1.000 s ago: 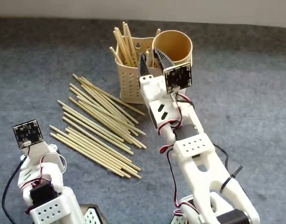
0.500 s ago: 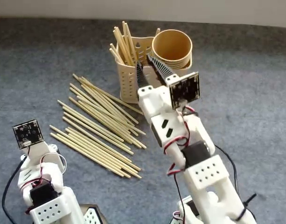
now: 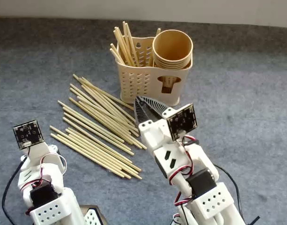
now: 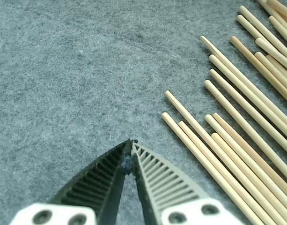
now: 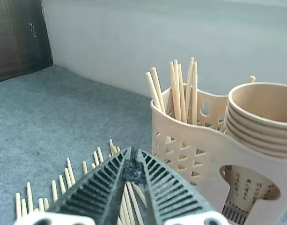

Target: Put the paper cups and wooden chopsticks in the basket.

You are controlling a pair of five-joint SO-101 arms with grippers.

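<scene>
The right claw [image 3: 138, 99] was pinched shut on nothing, just in front of the basket [image 3: 142, 84], its arm tucked close to its base above the grey surface [image 3: 246, 103]. The left claw [image 4: 131, 143] was shut and empty too, its tips near the ends of the loose chopsticks [image 3: 96, 126]. From the right wrist, stacked paper cups [image 5: 260, 117] sat in the basket beside upright chopsticks [image 5: 180, 89].

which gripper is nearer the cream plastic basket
Right. The right gripper sits just before the cream plastic basket; the left gripper lies farther off, beside the loose wooden chopsticks.
</scene>
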